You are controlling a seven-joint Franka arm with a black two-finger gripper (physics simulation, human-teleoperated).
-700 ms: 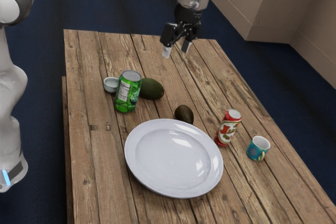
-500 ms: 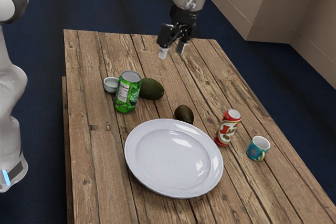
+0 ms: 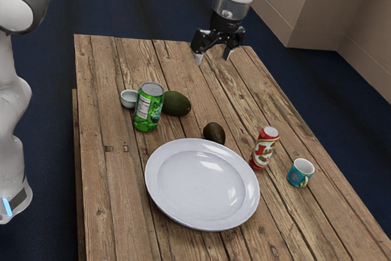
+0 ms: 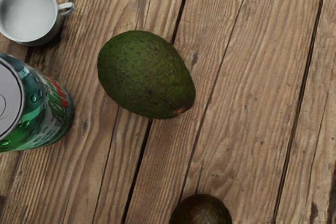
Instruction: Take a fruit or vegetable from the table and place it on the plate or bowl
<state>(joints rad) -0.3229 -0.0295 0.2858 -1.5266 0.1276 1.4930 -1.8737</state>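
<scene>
table [image 3: 110, 175]: rough weathered wood | plate [image 3: 183, 212]: glossy | avocado [image 4: 145, 74]: matt, speckled

Open gripper [image 3: 214, 55] above table [image 3: 98, 151], two avocados [image 3: 176, 103], plate [image 3: 201, 183]

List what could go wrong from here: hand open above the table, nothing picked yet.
1. The big avocado lies close beside the green can. A finger coming down on that side could tip the can, perhaps onto the white cup next to it.
2. The small avocado sits right at the plate's rim, so a finger could catch the rim.
3. Both avocados are rounded and may roll or slip if the open hand closes off-centre.
</scene>
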